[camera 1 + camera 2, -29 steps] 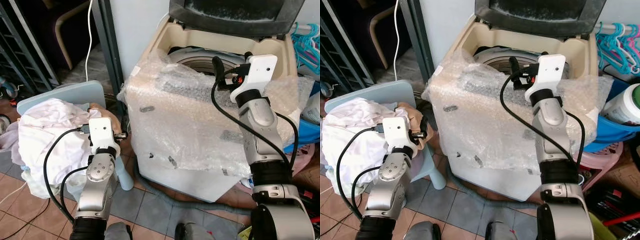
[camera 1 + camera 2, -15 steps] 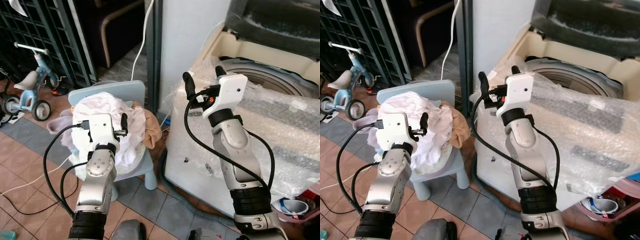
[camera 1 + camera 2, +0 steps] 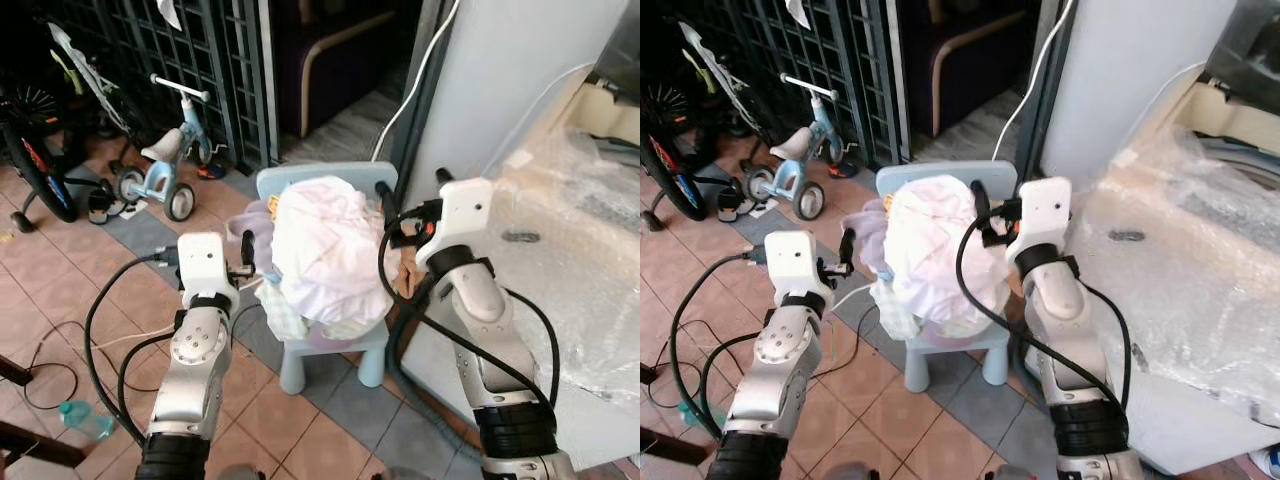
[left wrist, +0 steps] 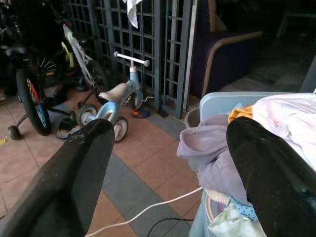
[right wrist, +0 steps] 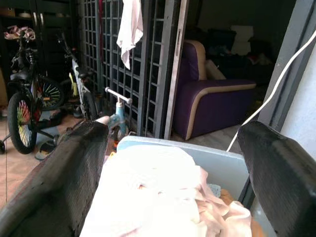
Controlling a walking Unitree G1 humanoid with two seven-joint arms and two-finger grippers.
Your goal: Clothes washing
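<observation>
Floor: terracotta tiles with some grey ones near the middle; a white cable trails across them.
Back wall: a dark metal grille gate runs along the left, with a white cloth hung on its bars.
Beyond the gate: a dim room holding a purple armchair with pale trim.
Left side: a child's light blue tricycle stands by the gate, next to a black bicycle.
Right side: a plain pale wall with a white cord hanging down it.
Floor clutter: a small green bottle lies at the lower left.
Light: daylight on the tiles, shadow behind the gate.
</observation>
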